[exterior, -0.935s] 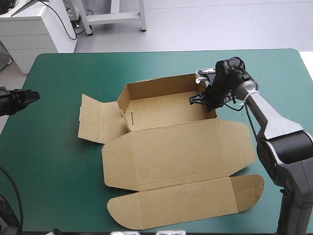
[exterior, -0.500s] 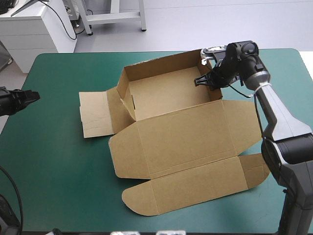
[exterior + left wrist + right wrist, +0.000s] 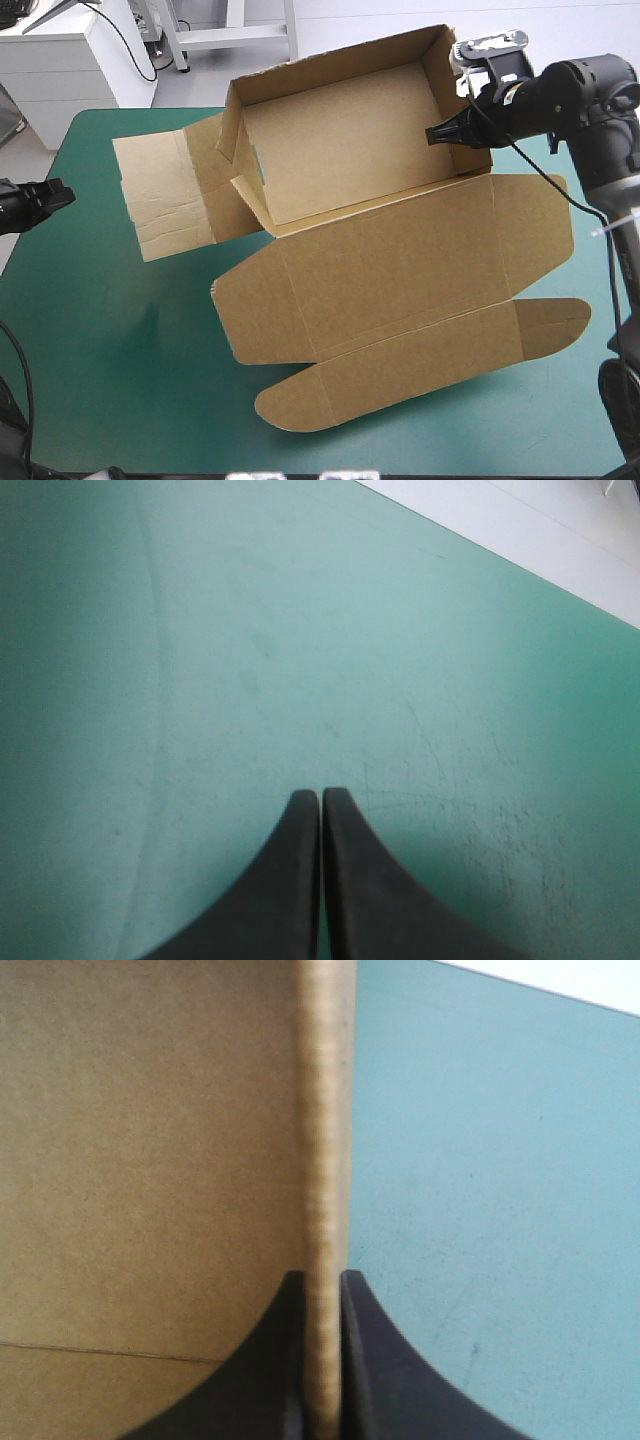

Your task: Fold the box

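The brown box (image 3: pixel 370 240) hangs lifted and tilted above the teal-green table, its tray part with raised walls toward the far side and its lid panel and rounded flap (image 3: pixel 420 370) toward the front. My right gripper (image 3: pixel 447 128) is shut on the tray's right wall, and in the right wrist view the wall's edge (image 3: pixel 325 1210) runs up between the black fingers (image 3: pixel 365 1360). One side flap (image 3: pixel 165 195) sticks out to the left. My left gripper (image 3: pixel 320 798) is shut on nothing over bare cover, seen at the table's left edge (image 3: pixel 55 195) in the high view.
The teal-green cover (image 3: pixel 110 340) lies bare to the left and front of the box. The table's far edge (image 3: pixel 130 110) shows past the box's left flap, with white furniture beyond it.
My right gripper has risen and moved toward the far right with the box's wall in it, lifting and tilting the whole box. The left arm has shifted slightly and come down a little.
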### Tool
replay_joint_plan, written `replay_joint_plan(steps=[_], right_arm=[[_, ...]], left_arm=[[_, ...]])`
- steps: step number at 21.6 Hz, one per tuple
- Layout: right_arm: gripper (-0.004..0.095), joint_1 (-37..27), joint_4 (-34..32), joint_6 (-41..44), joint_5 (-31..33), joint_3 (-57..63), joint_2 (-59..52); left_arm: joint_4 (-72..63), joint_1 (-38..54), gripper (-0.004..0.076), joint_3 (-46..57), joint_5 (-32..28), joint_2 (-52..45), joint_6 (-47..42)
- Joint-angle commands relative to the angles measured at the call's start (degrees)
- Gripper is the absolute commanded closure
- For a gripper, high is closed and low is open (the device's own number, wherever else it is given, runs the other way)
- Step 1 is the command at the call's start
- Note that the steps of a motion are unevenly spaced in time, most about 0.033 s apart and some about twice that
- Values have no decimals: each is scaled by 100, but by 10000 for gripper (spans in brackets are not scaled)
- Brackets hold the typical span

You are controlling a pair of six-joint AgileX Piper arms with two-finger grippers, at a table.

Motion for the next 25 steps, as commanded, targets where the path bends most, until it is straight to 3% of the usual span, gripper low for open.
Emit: replay_joint_plan(steps=[1, 4, 6, 8, 14, 25], right_arm=[[929, -41, 256, -80, -24, -199, -705], [929, -41, 873, -201, -134, -199, -821], [929, -30, 1727, -351, -517, -199, -711], [929, -30, 2041, -369, -764, -199, -535], [927, -30, 734, -132, -794, -199, -157], [927, -30, 216, 49, -769, -199, 313]], left_arm=[[-700, 3, 731, -141, -65, 207, 13], [-1191, -283, 731, -141, 263, 546, 203], [-1500, -1036, 732, -141, 293, 645, 261], [-1535, -1650, 732, -141, 299, 655, 247], [-1837, -2448, 732, -141, 388, 321, -25], [-2223, -3296, 732, -176, 506, -199, -98]])
